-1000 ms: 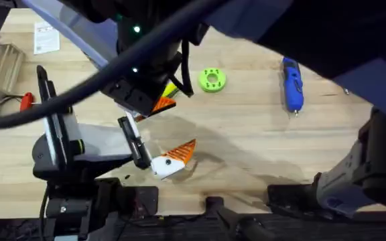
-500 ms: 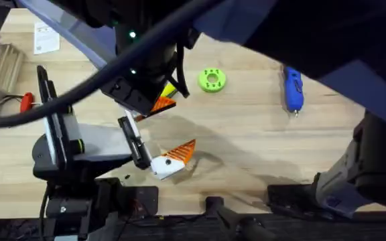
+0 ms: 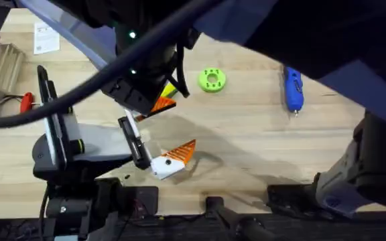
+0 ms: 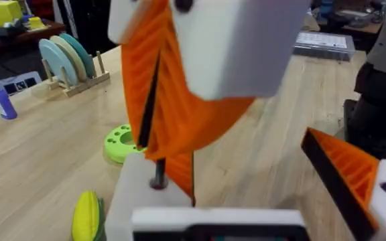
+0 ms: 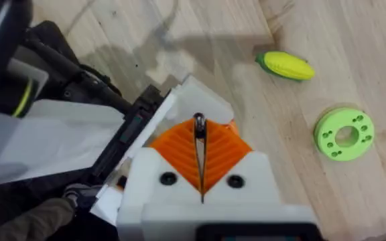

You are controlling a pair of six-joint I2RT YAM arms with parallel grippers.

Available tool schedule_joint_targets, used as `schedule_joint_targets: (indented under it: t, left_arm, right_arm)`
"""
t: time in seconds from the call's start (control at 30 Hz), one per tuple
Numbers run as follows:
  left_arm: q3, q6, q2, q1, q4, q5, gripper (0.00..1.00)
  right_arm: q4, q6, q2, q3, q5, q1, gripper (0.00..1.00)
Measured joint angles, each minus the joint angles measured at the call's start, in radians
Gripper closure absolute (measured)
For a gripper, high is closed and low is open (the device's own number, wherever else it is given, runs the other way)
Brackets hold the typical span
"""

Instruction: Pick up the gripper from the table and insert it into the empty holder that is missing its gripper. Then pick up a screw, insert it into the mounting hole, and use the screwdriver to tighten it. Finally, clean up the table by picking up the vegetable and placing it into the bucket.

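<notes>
Holding the right end effector (image 5: 200, 157) just left of the green disc (image 3: 212, 79), I see its orange pads (image 5: 223, 150) pressed together on a thin screw (image 5: 198, 122). The left end effector is wide open. The corn (image 5: 285, 65) lies beside the disc. The blue screwdriver (image 3: 292, 84) rests well right of it on the tabletop (image 3: 246, 140). The orange finger (image 3: 183, 152) sits in its white holder (image 3: 165, 165), nearer me than the disc.
</notes>
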Motion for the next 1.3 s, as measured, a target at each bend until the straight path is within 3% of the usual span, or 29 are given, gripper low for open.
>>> schedule_joint_targets:
  t: [1.3]
  left_arm:
    - [0.000,-0.005,0.000,0.000,0.000,0.000,0.015]
  right_arm:
    - [0.000,0.008,0.014,0.004,-0.008,0.000,0.995]
